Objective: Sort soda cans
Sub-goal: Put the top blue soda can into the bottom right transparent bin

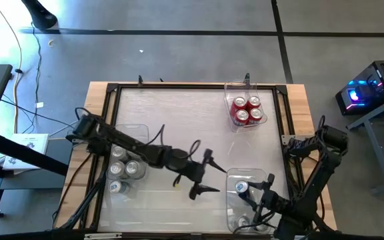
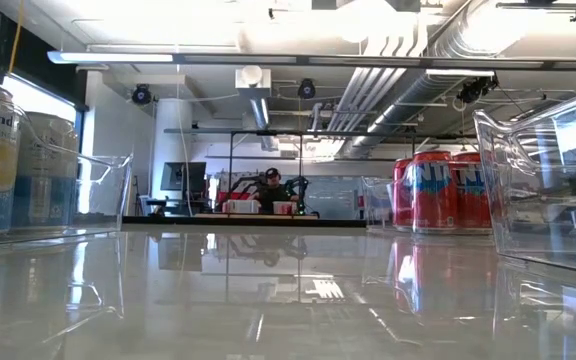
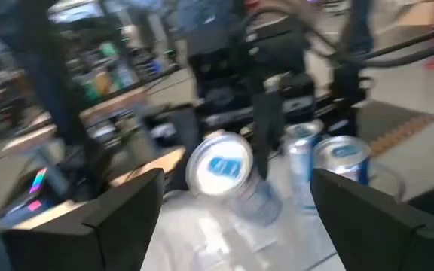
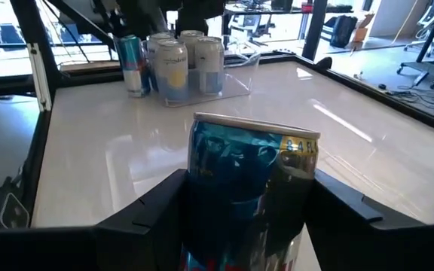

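The right gripper [image 4: 247,218] pinches a blue can [image 4: 251,177] between its fingers, upright, over the near-right bin [image 1: 232,179]. In the high view that bin holds at least one other can, partly hidden under the right arm.

The left gripper [image 1: 202,175] hangs spread and empty over the bare table [image 1: 179,113], just left of the near-right bin and well clear of the blue can. Its wrist view is blurred; it shows blue-topped cans ahead of its fingers [image 3: 119,218], nothing between them.

Far beyond the near-right bin, a second bin [image 1: 231,88] holds four red cans [image 1: 247,110]. Well to the left, a third bin [image 1: 139,128] holds silver cans [image 1: 127,168], partly covered by the left arm, so their count is unclear.
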`<state>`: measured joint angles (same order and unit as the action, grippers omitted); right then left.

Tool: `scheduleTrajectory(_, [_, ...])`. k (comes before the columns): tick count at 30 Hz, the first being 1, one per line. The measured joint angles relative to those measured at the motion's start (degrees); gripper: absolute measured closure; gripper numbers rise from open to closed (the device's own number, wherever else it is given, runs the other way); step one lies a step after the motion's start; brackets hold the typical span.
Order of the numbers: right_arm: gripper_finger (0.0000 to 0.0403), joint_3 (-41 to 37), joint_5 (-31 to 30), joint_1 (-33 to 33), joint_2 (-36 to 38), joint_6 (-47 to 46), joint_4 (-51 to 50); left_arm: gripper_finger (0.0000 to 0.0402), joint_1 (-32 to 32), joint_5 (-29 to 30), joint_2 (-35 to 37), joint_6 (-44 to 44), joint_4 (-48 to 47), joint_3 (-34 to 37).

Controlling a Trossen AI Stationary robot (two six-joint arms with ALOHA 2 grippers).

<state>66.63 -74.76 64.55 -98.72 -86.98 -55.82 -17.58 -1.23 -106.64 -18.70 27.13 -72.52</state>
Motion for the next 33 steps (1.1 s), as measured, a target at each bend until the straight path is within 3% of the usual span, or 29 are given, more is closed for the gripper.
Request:
scheduleTrajectory(5, [0.0201, 0.0, 1.3, 0.0, 0.0, 0.0, -0.1, 0.0071, 1.4, -8.0, -5.2, -6.7, -11.9, -10.3])
scheduleTrajectory(11, [0.0201, 0.0, 4.8, -0.2, 0.0, 0.0, 0.6, 0.007, 1.7, -8.5, -11.3, -21.0, -20.2, -21.0])
scheduleTrajectory(19, [0.0201, 0.0, 4.9, -0.3, 0.1, 0.0, 1.2, 0.007, 1.8, -8.9, -16.0, -33.3, -23.8, -26.8])
scheduleTrajectory(25, [0.0201, 0.0, 6.2, -1.3, 2.1, 3.2, 2.4, 0.0071, 2.6, -10.6, -16.7, -34.2, -28.8, -28.4])
scheduleTrajectory(33, [0.0201, 0.0, 17.3, -6.3, 6.4, 17.8, 8.6, 0.0071, 3.4, -11.5, -17.0, -32.9, -25.3, -28.6])
